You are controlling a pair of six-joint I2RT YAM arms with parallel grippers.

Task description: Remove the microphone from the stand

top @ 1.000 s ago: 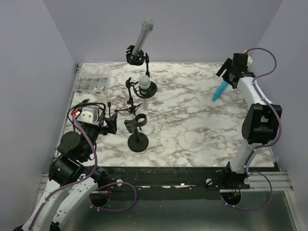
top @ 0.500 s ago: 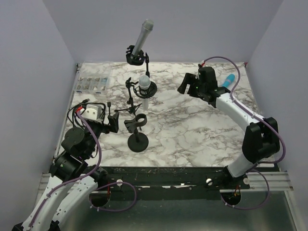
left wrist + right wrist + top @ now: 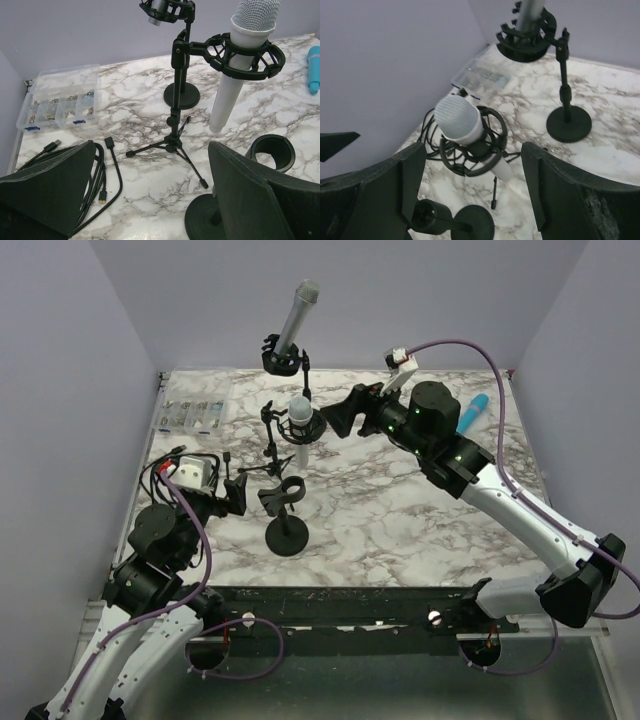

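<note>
1. Swinging in from the far right edge, the right arm point(image 3: 480, 475) now reaches across the middle of the tabletop point(image 3: 420, 520), and its jaws sit at 3 o'clock of the white microphone point(image 3: 300, 412), near it but apart
2. Left behind, the teal microphone point(image 3: 474, 410) lies flat by the far right edge, no longer at those jaws; the left arm point(image 3: 165, 540) has hardly shifted
3. Right jaws stand wide with nothing between them; the left jaws, at 7 o'clock of the white microphone, are spread fully and are also empty
4. Bare marble opens broadly from 3 to 5 o'clock of the white microphone, out to the right and near edges
5. Toward 9 o'clock room is tighter, with cables point(image 3: 180, 465) and a clear parts box point(image 3: 195, 412) against the left edge
6. At 12 o'clock a grey microphone point(image 3: 297, 315) sits in its own stand; at 6 o'clock is an empty clip stand point(image 3: 287, 520)
7. White microphone sits in the shock mount point(image 3: 245, 55) of a tripod stand point(image 3: 172, 145), its long axis close to upright and slightly leaned, mesh head up and plain end down toward the tabletop
</note>
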